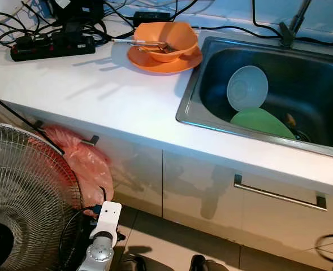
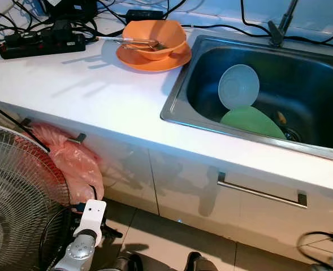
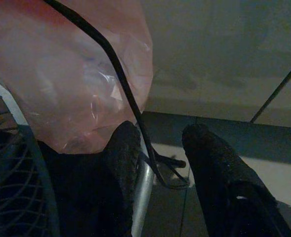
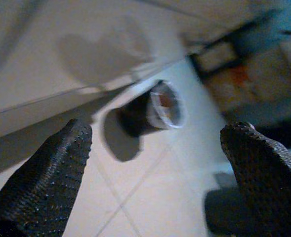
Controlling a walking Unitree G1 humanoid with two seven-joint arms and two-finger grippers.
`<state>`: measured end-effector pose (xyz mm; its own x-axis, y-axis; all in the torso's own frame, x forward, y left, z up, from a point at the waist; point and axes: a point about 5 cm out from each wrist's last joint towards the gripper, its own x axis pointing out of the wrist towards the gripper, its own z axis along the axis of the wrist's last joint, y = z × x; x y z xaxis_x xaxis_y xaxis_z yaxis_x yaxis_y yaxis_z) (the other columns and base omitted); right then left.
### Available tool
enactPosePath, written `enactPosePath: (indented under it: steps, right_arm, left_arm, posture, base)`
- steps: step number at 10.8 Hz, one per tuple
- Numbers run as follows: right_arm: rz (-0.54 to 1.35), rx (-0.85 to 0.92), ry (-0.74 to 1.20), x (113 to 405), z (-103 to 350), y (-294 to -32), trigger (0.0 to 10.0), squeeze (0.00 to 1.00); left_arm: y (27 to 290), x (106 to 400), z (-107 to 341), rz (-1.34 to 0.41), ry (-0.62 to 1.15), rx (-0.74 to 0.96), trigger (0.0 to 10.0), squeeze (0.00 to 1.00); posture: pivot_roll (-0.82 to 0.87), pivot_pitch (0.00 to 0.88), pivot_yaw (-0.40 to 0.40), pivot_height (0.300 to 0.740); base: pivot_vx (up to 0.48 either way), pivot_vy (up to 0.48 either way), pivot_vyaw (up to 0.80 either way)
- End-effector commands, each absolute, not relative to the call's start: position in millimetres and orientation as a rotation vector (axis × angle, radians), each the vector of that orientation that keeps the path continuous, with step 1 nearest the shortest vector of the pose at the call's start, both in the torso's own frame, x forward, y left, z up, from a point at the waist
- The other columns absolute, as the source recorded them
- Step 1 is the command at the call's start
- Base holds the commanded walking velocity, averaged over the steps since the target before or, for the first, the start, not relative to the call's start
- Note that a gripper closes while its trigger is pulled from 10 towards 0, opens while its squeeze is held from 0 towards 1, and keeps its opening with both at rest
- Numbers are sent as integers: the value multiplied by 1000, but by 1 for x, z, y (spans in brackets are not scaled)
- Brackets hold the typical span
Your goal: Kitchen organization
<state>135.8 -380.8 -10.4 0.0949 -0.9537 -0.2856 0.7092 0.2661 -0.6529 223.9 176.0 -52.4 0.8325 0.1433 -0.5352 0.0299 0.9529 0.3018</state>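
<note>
An orange bowl (image 1: 166, 36) holding utensils (image 1: 146, 44) sits on an orange plate (image 1: 155, 63) at the back of the white counter (image 1: 98, 96). In the steel sink (image 1: 186, 107) a pale blue bowl (image 1: 247, 87) leans above a green plate (image 1: 262, 121). My left arm (image 1: 101, 237) hangs low by the cabinet front. Its gripper (image 3: 160, 133) is open beside a pink plastic bag (image 3: 61, 74) and a black cable (image 3: 130, 98). My right gripper (image 4: 160, 131) is open over the tiled floor, holding nothing.
A standing fan (image 1: 19, 192) is at lower left with the pink bag (image 1: 84, 164) hanging behind it. A power strip (image 1: 50, 48) with cables lies at the counter's back left. A drawer handle (image 1: 279, 195) juts out under the sink. A dark cylinder (image 4: 160, 106) lies on the floor.
</note>
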Motion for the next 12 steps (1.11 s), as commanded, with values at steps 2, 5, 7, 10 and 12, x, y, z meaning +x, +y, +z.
enactPosePath:
  steps: [2,5,7,10,12]
  right_arm:
    - [-1492,-372,698,127,3,-394,10000,0]
    - [-1747,-352,460,142,36,-406,10000,0]
    - [-1841,-332,225,169,75,-412,10000,0]
    - [-1899,-321,1,189,120,-418,10000,0]
    - [-1934,-345,-68,189,139,-421,10000,0]
  left_arm:
    - [178,220,-55,55,610,308,10000,0]
    - [177,223,-54,43,606,313,10000,0]
    - [178,224,-54,36,605,319,10000,0]
    - [176,224,-54,27,607,320,10000,0]
    - [176,224,-54,27,605,318,10000,0]
  posture:
    - [-9,116,34,740]
    - [-14,114,45,740]
    - [-17,115,52,740]
    - [-23,115,56,740]
    - [-22,115,54,740]
  base:
    - [0,0,0]
    - [0,0,0]
    - [0,0,0]
    - [0,0,0]
    - [0,0,0]
